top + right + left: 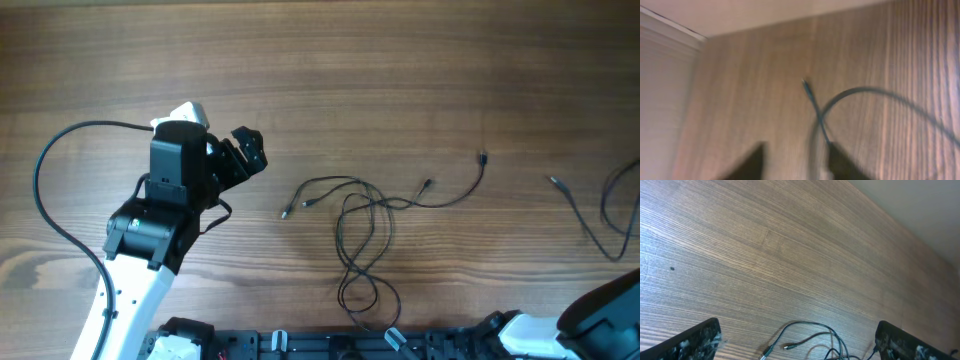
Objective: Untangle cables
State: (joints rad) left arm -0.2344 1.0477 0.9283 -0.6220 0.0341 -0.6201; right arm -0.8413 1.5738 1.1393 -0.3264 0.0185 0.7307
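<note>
A tangle of thin black cables (362,215) lies in the middle of the table, with plug ends at its left (286,213) and upper right (482,158). A separate thin black cable (600,215) lies at the right edge. My left gripper (250,150) is open and empty, left of the tangle. In the left wrist view the tangle's left ends (805,335) lie between the wide-open fingers (797,330). The blurred right wrist view shows my right gripper (796,150) open over the table, with the separate cable (812,102) running down to its right finger.
The left arm's thicker black cable (45,190) loops over the table at the far left. The right arm (605,305) sits at the bottom right corner. A black rail (330,345) runs along the front edge.
</note>
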